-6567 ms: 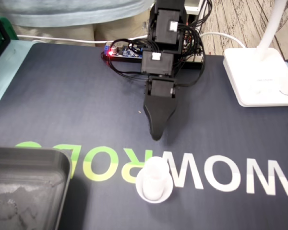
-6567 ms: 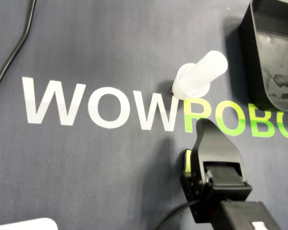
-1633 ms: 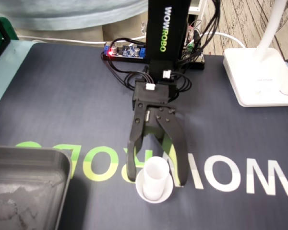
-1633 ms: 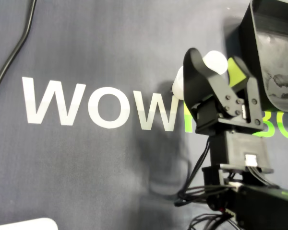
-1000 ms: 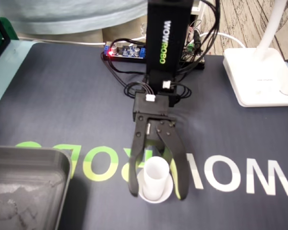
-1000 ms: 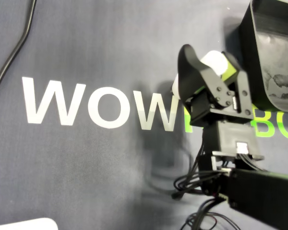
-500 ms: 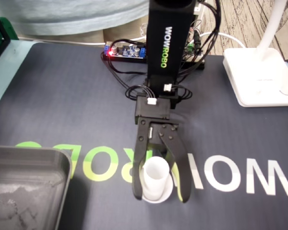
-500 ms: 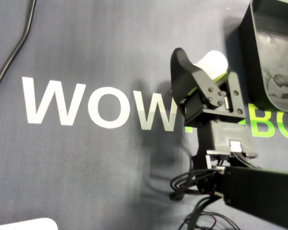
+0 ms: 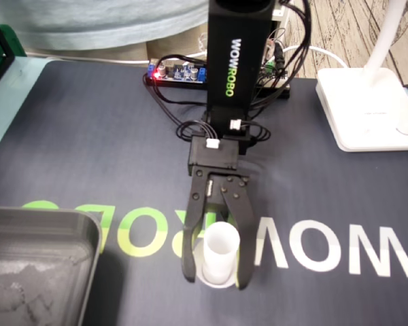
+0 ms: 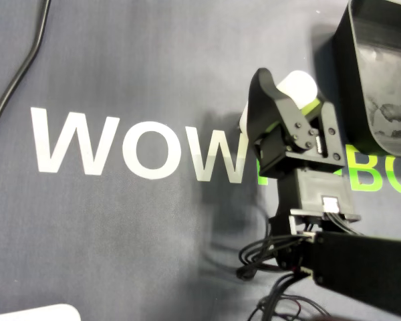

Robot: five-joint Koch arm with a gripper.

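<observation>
Fixed view, nearest first: the white cup stands upright on the dark mat, right of the grey tray. My gripper straddles it, jaws narrow, 1 seeming to touch, the other just off. I judge this the grasp step; next I must squeeze evenly, then lift straight. Farthest back sits the controller board.

Hobby robotics desk, home or small lab. Bench under dark WOWROBO mat; bare controller board, red LED lit; loose wires; white desk lamp base; wood-plank floor.
</observation>
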